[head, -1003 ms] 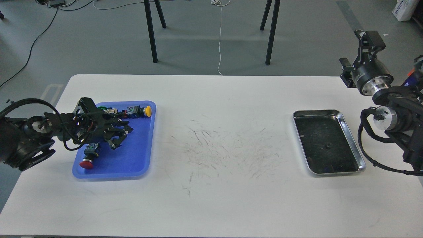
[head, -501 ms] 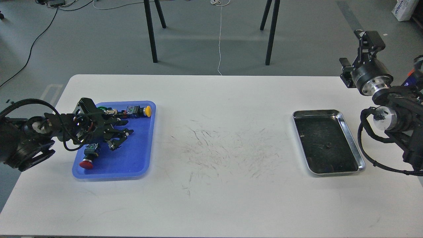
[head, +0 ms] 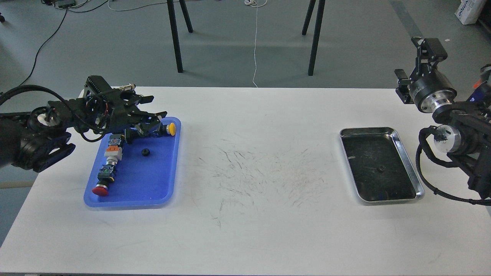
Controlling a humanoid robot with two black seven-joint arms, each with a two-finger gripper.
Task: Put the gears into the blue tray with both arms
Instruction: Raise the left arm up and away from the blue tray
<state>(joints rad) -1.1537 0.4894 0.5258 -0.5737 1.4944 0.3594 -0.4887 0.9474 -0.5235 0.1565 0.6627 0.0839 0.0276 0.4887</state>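
Observation:
The blue tray (head: 153, 184) lies at the table's left. One small black gear (head: 145, 152) rests on its floor, free of any finger. My left gripper (head: 152, 108) hovers over the tray's far edge, above and behind that gear, open with nothing between its fingers. Another gear (head: 381, 168) sits in the middle of the steel tray (head: 408, 161) at the right. My right gripper (head: 429, 46) is raised beyond the table's far right corner, well away from the steel tray. Its fingers are spread wide apart.
Push-button parts lie in the blue tray: a red-capped one (head: 100, 189) along its left side and a yellow-capped one (head: 171, 128) at its far right corner. The scuffed white table (head: 253, 172) stretches between the two trays. Black stand legs (head: 175, 38) rise behind the table.
My left gripper has lifted off the blue tray's floor and drawn back toward its far edge, leaving a gear lying in the tray. The right arm has barely moved.

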